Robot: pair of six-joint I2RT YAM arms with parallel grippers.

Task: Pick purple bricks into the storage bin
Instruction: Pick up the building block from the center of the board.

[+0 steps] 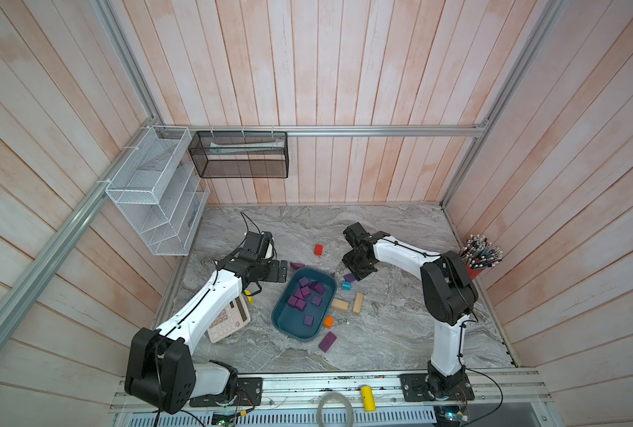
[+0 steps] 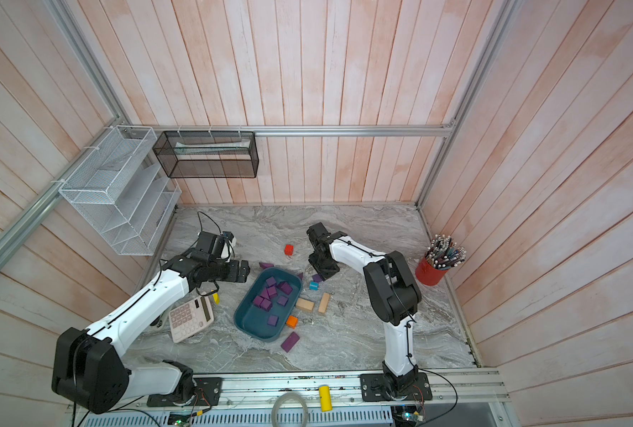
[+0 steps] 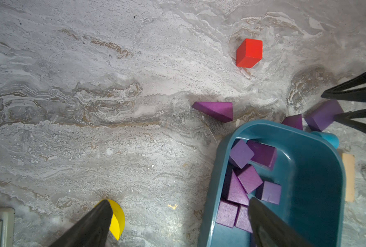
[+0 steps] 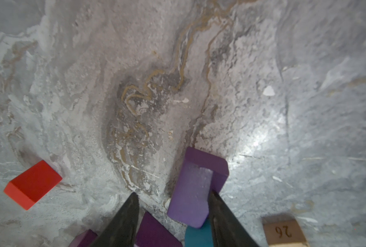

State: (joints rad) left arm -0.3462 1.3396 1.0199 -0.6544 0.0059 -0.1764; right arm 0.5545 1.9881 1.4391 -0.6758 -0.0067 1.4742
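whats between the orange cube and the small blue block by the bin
A tan wooden block lies between the orange cube and the blue block, seen in both top views.

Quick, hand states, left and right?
Left hand: open, holding nothing.
Right hand: open around a purple brick, not clamped on it.

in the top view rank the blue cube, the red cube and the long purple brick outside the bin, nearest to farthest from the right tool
1. blue cube: right beside the right tool, on its base side.
2. red cube: farther back and to the tool's left.
3. long purple brick: off the near end of the storage bin, clearly farthest.
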